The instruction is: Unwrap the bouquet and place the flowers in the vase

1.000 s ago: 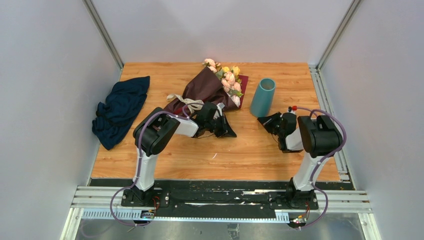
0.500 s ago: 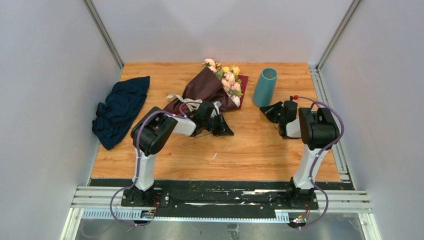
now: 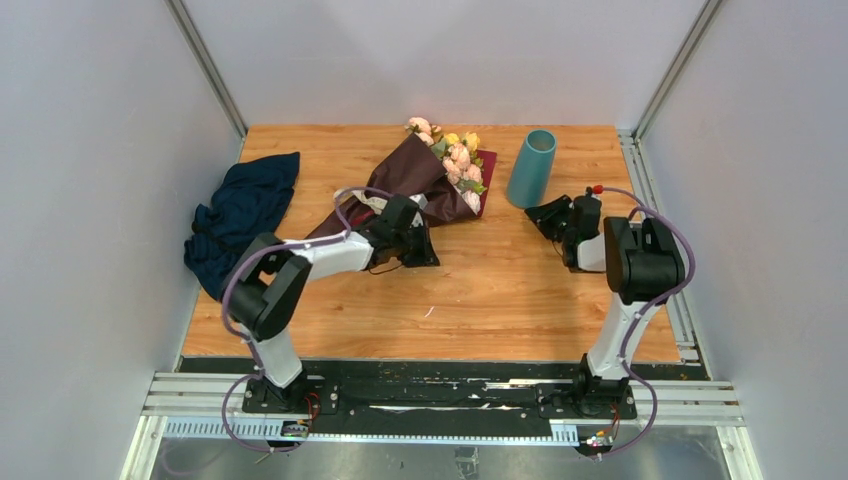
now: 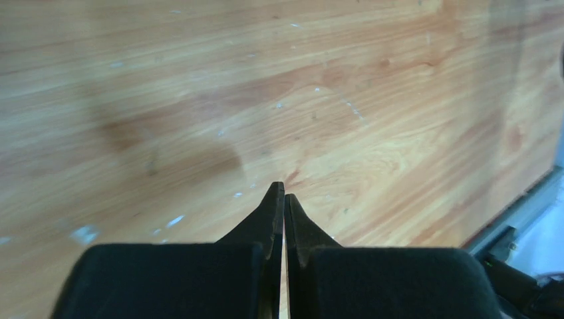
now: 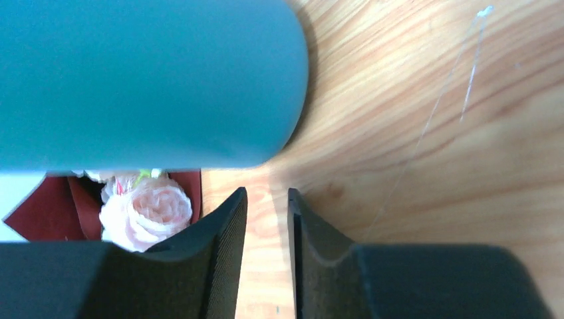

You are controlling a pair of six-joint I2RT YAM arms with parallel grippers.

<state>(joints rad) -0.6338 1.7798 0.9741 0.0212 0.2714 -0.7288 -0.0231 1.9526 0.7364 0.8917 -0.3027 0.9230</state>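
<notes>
Wooden table (image 3: 500,290): your left gripper (image 4: 284,194) is pressed together, empty, beside the wrapped bouquet (image 3: 415,175) lying centre-back. Your right gripper (image 5: 267,199) stands slightly apart, empty, just beside the standing vase (image 3: 530,168).

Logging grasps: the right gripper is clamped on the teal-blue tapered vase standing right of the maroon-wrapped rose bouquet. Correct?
Not clamped: in the right wrist view the right gripper has its jaws slightly apart around nothing, with the teal-blue tapered vase beyond their tips. The rest is right.
</notes>
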